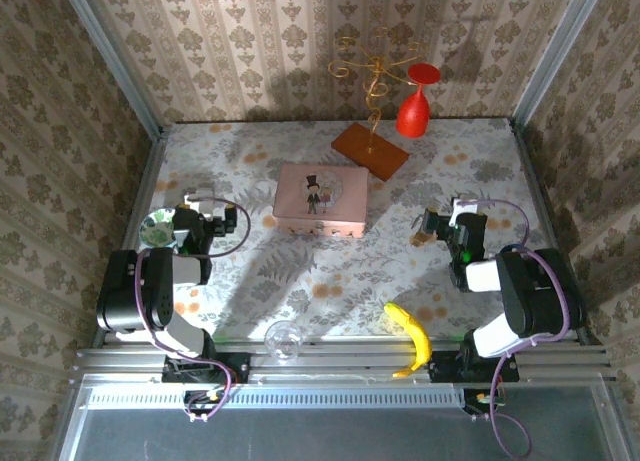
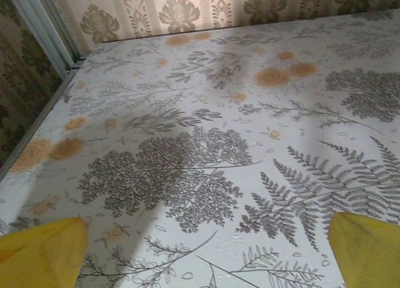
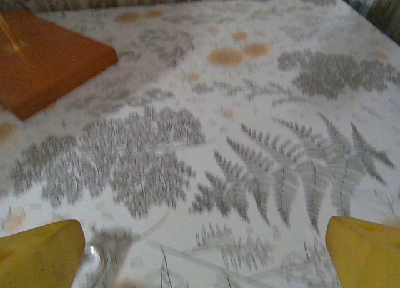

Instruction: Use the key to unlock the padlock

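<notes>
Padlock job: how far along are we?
Nothing looks done. Nothing is in hand: the left end effector and right end effector are both open and empty. What may be the padlock, a tiny brass-coloured item, lies beside the right one; it is too small to confirm. Left to do: hold the padlock, fetch the key, insert, turn.

Damask-papered walls enclose a fern-and-flower-patterned tabletop; an aluminium rail borders its near edge.
</notes>
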